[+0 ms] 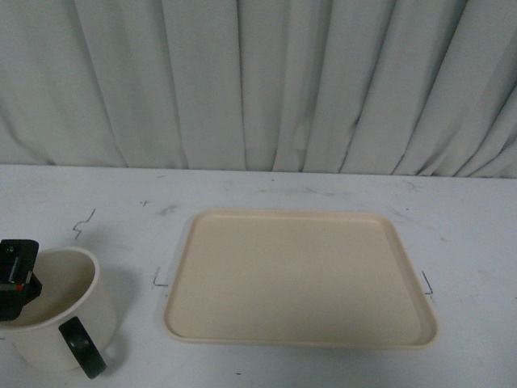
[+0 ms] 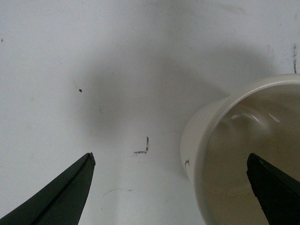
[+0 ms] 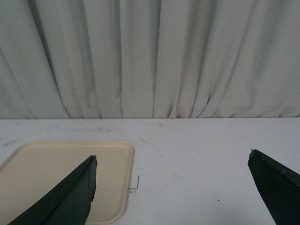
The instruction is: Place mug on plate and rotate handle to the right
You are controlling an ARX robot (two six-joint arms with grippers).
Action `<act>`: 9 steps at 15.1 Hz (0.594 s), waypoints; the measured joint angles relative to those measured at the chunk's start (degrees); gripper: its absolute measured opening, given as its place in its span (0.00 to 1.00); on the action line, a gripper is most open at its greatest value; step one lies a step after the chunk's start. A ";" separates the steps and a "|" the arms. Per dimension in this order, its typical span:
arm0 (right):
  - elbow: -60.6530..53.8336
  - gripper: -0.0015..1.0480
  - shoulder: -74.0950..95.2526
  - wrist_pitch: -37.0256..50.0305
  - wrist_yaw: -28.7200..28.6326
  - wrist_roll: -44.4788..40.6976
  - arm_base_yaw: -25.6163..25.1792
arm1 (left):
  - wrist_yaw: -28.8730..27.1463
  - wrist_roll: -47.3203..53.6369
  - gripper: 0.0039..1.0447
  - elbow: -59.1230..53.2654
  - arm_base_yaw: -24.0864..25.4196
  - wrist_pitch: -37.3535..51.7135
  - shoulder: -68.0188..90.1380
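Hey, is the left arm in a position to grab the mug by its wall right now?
Probably yes. The left gripper is open and straddles the wall of the mug, one finger inside the cup, the other outside, with nothing else between them.

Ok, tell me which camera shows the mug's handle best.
The front view: the black handle shows clearly on the near side of the mug. The left wrist view shows only the mug's rim and inside. The right wrist view misses the mug.

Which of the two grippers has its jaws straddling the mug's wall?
The left gripper: one jaw over the mug's inside, the other outside its wall. The right gripper is open with no mug between its jaws.
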 joint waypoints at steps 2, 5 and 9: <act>0.00 0.94 0.00 0.00 0.00 0.00 0.00 | 0.81 -0.39 0.87 0.79 -0.09 0.26 1.97; 0.00 0.94 0.00 0.00 0.00 0.00 0.00 | 0.98 -0.74 0.56 0.96 -0.26 0.04 3.02; 0.00 0.94 0.00 0.00 0.00 -0.02 0.00 | 0.81 -0.85 0.14 1.01 -0.07 -0.96 2.91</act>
